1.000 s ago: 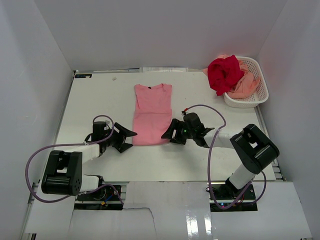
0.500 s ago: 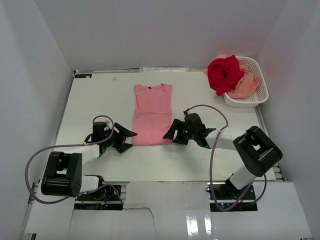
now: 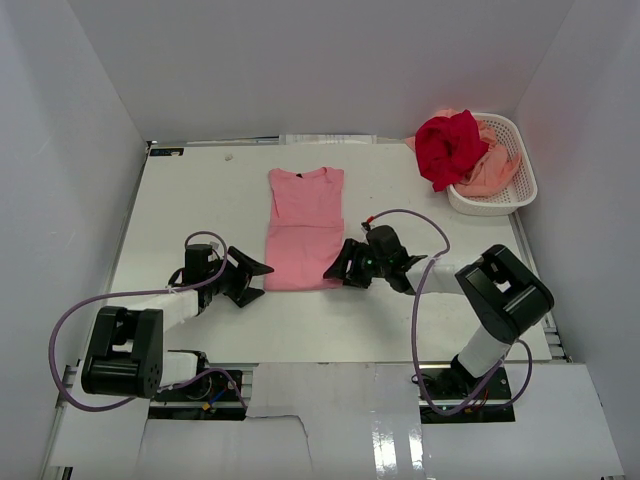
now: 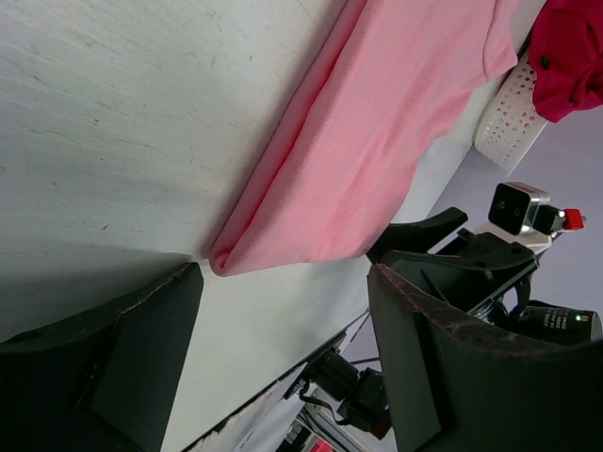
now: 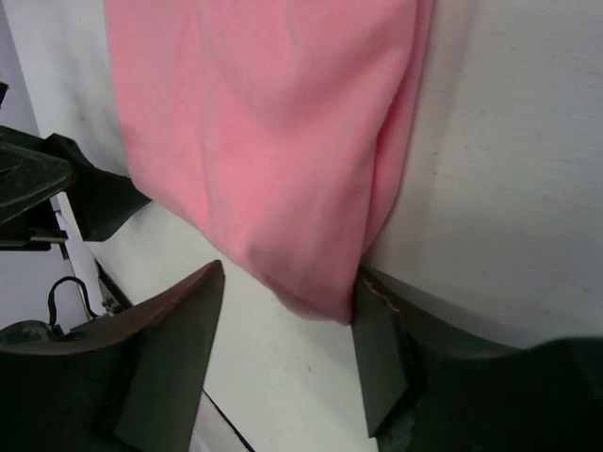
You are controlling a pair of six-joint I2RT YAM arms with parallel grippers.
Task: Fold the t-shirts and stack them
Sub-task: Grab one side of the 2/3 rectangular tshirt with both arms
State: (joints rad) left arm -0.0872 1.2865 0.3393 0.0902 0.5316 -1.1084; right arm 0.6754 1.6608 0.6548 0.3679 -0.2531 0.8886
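Note:
The pink t-shirt (image 3: pixel 305 227) lies flat mid-table, folded into a narrow strip with its collar at the far end. My left gripper (image 3: pixel 255 280) is open at its near left corner; in the left wrist view that corner (image 4: pixel 226 256) lies just ahead of the gap (image 4: pixel 283 282). My right gripper (image 3: pixel 340 272) straddles the near right corner, jaws apart. One finger (image 5: pixel 372 330) touches the cloth (image 5: pixel 264 122); the other (image 5: pixel 179 330) stands off it. The deep red t-shirt (image 3: pixel 445 145) and the peach t-shirt (image 3: pixel 492 172) are heaped in the basket.
The white lattice basket (image 3: pixel 515 198) stands at the far right corner by the right wall. White walls close in the table on the left, right and back. Cables loop from both arms over the near part of the table.
My right gripper has stayed at the pink shirt's near right corner and its jaws have narrowed. The left gripper has stayed put and stayed open.

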